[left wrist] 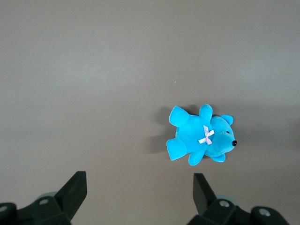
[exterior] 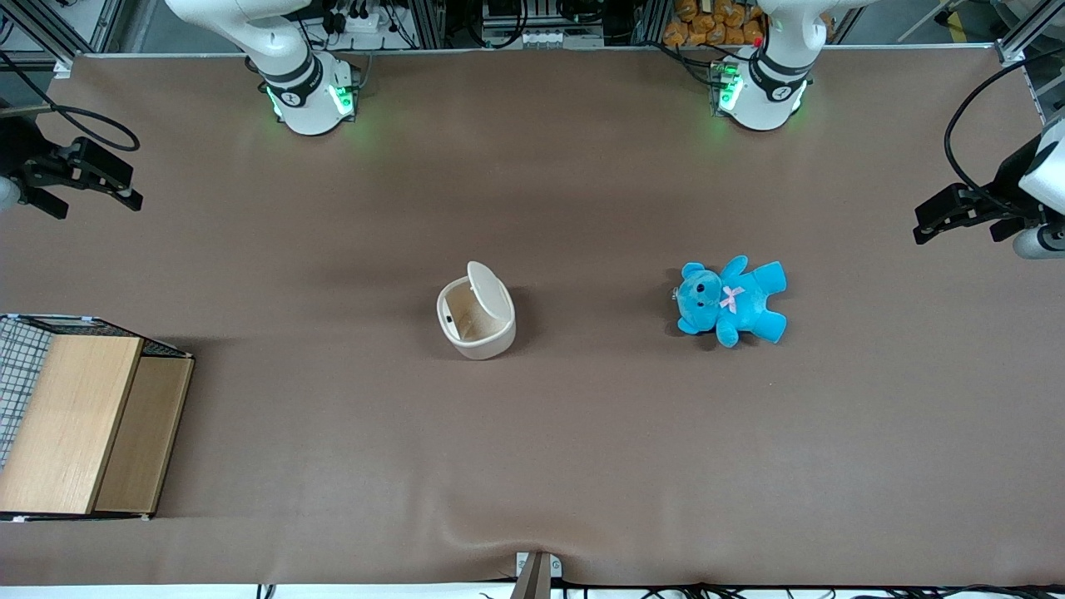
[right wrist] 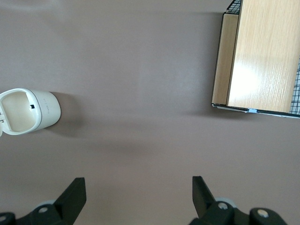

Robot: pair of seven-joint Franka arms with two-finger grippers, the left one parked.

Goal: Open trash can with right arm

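The cream-white trash can [exterior: 476, 314] stands mid-table with its flip lid [exterior: 487, 288] raised, showing its tan inside. It also shows in the right wrist view [right wrist: 29, 111], its mouth uncovered. My right gripper [exterior: 93, 200] hangs high at the working arm's end of the table, far from the can and touching nothing. In the right wrist view the gripper [right wrist: 138, 193] is open and empty, its fingers [right wrist: 75, 193] wide apart over bare table.
A blue teddy [exterior: 732, 301] lies beside the can, toward the parked arm's end, and shows in the left wrist view [left wrist: 200, 138]. A wooden box [exterior: 83, 420] with a wire grid sits at the working arm's end, nearer the front camera; it shows in the right wrist view [right wrist: 262, 56].
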